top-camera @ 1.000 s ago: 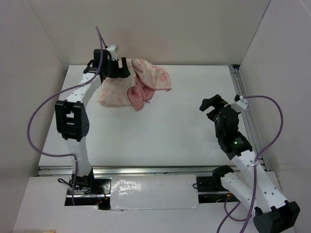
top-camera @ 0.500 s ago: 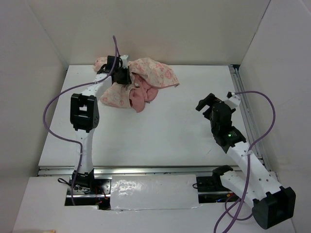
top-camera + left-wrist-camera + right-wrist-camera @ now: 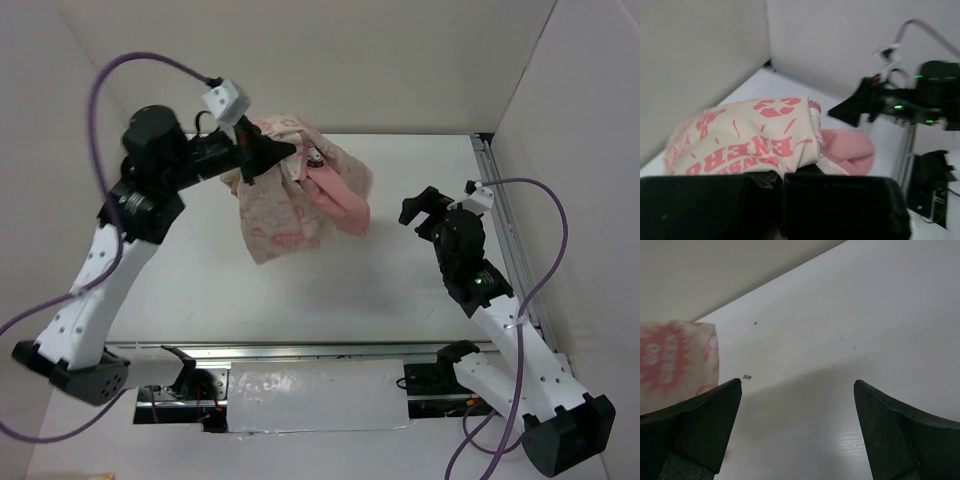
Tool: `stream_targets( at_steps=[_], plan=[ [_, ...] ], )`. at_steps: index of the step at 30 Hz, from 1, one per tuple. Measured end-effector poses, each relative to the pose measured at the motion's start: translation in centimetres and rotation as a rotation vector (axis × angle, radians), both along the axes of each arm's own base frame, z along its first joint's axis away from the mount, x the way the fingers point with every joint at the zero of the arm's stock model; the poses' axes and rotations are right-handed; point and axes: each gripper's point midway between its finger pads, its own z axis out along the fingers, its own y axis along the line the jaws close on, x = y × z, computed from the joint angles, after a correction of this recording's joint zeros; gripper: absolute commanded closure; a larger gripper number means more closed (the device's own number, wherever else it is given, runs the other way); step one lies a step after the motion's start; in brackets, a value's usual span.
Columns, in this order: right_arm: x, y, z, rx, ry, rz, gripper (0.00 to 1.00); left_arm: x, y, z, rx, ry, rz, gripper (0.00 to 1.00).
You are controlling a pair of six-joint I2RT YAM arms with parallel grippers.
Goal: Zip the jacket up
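Observation:
The jacket is a small cream garment with pink print and a salmon-pink lining. It hangs bunched in the air over the far middle of the table. My left gripper is shut on its upper edge, and the arm is raised high. In the left wrist view the printed fabric bulges out just past the black, closed fingers. My right gripper stands open and empty to the jacket's right, well above the table. In its own view, a blurred corner of the jacket shows at the left. I cannot make out the zipper.
White walls close in the white table at the back, left and right. A metal rail runs along the right edge. The right arm shows across the table in the left wrist view.
My left gripper has shut on the jacket and lifted it off the far left of the table, up and towards the middle. The right arm has shifted slightly and stays open.

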Motion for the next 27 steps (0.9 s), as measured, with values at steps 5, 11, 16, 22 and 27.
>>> stream_targets(
  at_steps=[5, 11, 16, 22, 27],
  plan=[
    [-0.5, 0.1, 1.2, 0.012, -0.040, 0.010, 0.00, -7.6, 1.6, 5.1, -0.071, -0.138, -0.113, 1.00],
    [-0.7, -0.1, 1.5, 0.027, -0.048, -0.004, 0.00, -4.5, 1.0, -0.5, -0.015, -0.002, -0.087, 0.36],
    [-0.1, -0.6, -0.2, 0.021, 0.017, -0.051, 0.00, 4.8, 0.8, -13.4, 0.092, 0.357, 0.074, 0.01],
    [1.1, 0.7, -3.2, -0.026, 0.132, -0.006, 0.00, 8.3, 5.1, -26.0, 0.176, 0.730, 0.296, 0.01],
    [1.7, 3.8, -6.0, -0.130, 0.209, 0.141, 0.00, 2.4, 8.3, -28.1, 0.148, 0.780, 0.428, 0.01]
  ],
)
